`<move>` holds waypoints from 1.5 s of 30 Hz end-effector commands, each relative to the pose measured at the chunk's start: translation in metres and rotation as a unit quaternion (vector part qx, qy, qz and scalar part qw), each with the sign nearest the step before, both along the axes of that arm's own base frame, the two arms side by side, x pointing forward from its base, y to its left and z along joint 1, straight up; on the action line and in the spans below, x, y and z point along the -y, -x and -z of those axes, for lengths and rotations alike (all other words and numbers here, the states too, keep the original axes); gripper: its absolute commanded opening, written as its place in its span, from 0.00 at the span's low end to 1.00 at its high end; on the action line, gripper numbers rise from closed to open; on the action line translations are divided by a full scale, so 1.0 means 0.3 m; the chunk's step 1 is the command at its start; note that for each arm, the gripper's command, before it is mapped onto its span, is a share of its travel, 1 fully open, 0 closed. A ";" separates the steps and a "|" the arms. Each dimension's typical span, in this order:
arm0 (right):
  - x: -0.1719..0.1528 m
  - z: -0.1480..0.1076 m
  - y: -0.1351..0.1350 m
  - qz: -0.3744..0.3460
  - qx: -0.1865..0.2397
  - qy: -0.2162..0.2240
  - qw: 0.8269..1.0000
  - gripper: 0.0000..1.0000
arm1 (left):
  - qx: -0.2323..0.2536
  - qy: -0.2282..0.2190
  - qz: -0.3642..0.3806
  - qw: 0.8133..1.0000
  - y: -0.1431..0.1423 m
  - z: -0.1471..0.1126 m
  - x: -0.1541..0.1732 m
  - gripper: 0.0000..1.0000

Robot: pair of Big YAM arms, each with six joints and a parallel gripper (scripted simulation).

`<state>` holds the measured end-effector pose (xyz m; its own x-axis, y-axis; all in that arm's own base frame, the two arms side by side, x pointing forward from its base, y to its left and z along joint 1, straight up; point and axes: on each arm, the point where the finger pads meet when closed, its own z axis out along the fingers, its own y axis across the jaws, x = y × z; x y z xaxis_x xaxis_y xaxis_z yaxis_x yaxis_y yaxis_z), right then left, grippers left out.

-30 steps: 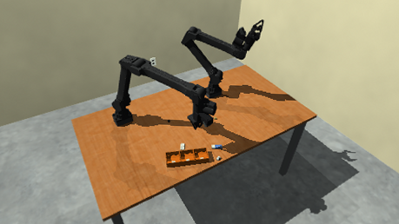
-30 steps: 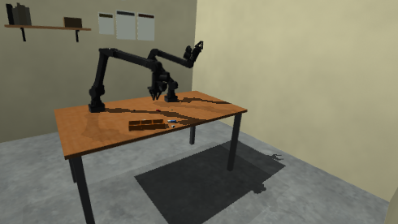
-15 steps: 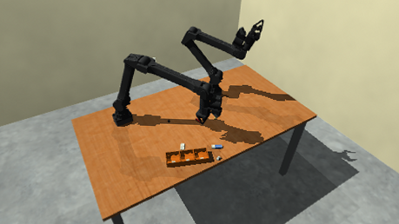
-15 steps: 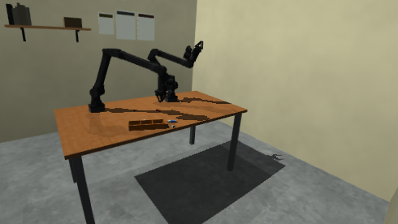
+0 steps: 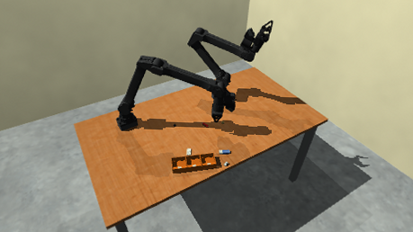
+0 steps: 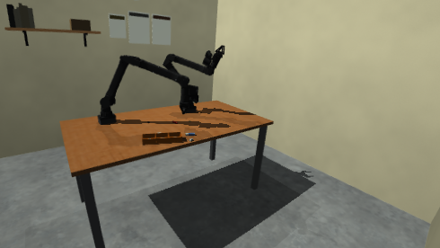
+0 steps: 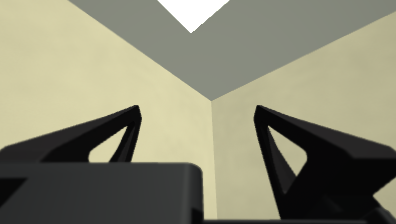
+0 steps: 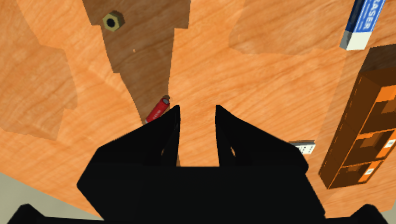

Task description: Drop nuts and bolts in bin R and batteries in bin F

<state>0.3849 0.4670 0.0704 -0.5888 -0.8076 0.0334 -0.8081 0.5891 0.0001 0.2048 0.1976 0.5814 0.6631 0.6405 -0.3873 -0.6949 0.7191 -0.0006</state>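
Note:
My right gripper hangs low over the middle of the table, its fingers narrowed with bare wood in the gap and nothing between them. A red battery lies just beside its left finger, outside the gap; it also shows in the top view. A brass nut lies farther off in the arm's shadow. The orange three-compartment bin stands near the front edge, also in the right wrist view. My left gripper is open and empty, raised high toward the wall corner.
A blue and white eraser lies beside the bin's end. A small white tile lies just behind the bin. A small grey item sits near the bin's front corner.

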 end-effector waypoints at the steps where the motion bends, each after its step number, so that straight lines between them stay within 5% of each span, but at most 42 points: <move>1: -0.123 -0.044 -0.037 -0.033 0.027 -0.036 0.998 0.30 | 0.011 -0.012 -0.009 1.000 0.033 -0.016 0.012 1.00; 13: -0.381 0.057 0.151 -0.022 0.018 -0.027 0.999 0.30 | 0.011 -0.012 -0.009 1.000 0.033 -0.016 0.012 1.00; 17: -0.361 0.054 0.099 -0.011 0.019 -0.027 0.999 0.30 | 0.011 -0.012 -0.009 1.000 0.033 -0.016 0.012 1.00; 19: -0.368 -0.044 0.078 -0.011 0.030 -0.045 0.998 0.30 | 0.011 -0.012 -0.009 1.000 0.033 -0.016 0.012 1.00; 24: -0.357 0.039 0.050 -0.022 0.019 -0.027 0.999 0.30 | 0.011 -0.012 -0.009 1.000 0.033 -0.016 0.012 1.00; 28: -0.392 -0.074 0.101 -0.023 0.032 -0.048 0.998 0.30 | 0.011 -0.012 -0.009 1.000 0.033 -0.016 0.012 1.00; 38: -0.349 0.008 0.172 -0.022 0.022 -0.034 0.999 0.30 | 0.011 -0.012 -0.009 1.000 0.033 -0.016 0.012 1.00; 45: -0.313 0.011 0.120 -0.021 0.023 -0.033 0.999 0.30 | 0.011 -0.012 -0.009 1.000 0.033 -0.016 0.012 1.00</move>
